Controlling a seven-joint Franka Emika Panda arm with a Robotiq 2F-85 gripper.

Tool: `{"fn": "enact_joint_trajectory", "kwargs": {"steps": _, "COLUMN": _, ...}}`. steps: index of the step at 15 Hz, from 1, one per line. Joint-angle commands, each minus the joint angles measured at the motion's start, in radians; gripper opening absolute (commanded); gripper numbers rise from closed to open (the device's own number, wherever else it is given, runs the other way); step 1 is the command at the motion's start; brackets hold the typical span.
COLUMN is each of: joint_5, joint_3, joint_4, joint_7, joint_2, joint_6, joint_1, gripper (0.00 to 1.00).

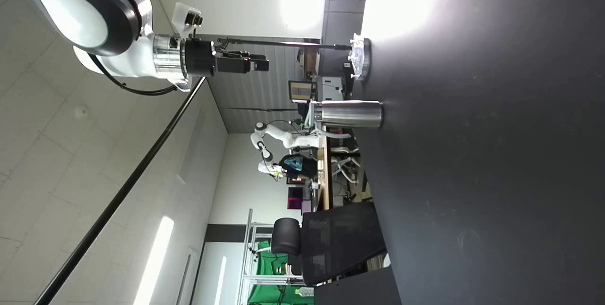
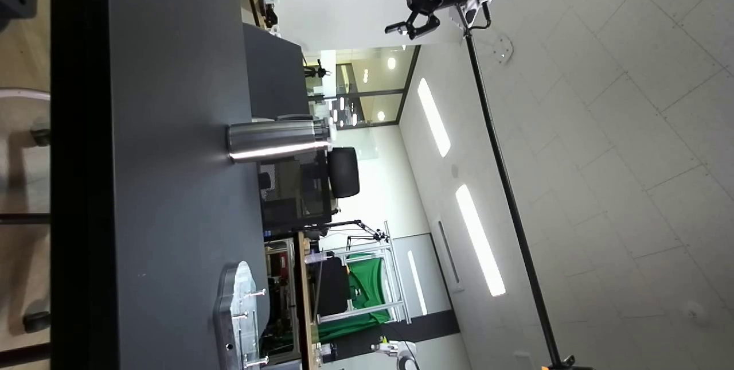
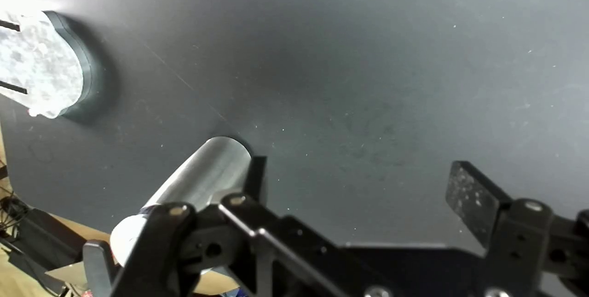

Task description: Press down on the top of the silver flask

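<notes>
The silver flask (image 1: 350, 114) stands upright on the dark table. It shows in both exterior views (image 2: 275, 139), which appear turned sideways. In the wrist view it is at the lower left (image 3: 207, 172), with its white top partly hidden behind a finger. My gripper hangs well above the table and apart from the flask. It shows in both exterior views (image 1: 261, 62) (image 2: 387, 4). In the wrist view my gripper (image 3: 356, 168) has its fingers wide apart with nothing between them.
A flat, pale, clear-topped object (image 3: 41, 66) with small metal posts sits on the table (image 1: 472, 153), to one side of the flask. It shows in both exterior views (image 1: 361, 57) (image 2: 235, 318). A black office chair (image 1: 340, 243) stands beyond the table edge.
</notes>
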Motion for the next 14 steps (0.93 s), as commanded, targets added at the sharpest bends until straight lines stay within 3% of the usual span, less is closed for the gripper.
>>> {"fn": "enact_joint_trajectory", "kwargs": {"steps": 1, "joint_5": -0.001, "joint_3": -0.003, "joint_4": 0.002, "joint_7": 0.001, "joint_2": 0.0, "joint_6": -0.003, "joint_1": 0.004, "gripper": 1.0}}
{"fn": "enact_joint_trajectory", "kwargs": {"steps": 11, "joint_5": -0.001, "joint_3": -0.003, "joint_4": 0.002, "joint_7": 0.001, "joint_2": 0.0, "joint_6": -0.003, "joint_1": 0.004, "gripper": 1.0}}
{"fn": "enact_joint_trajectory", "kwargs": {"steps": 14, "joint_5": 0.009, "joint_3": -0.01, "joint_4": 0.103, "joint_7": 0.003, "joint_2": 0.108, "joint_6": 0.051, "joint_1": 0.005, "gripper": 1.0}}
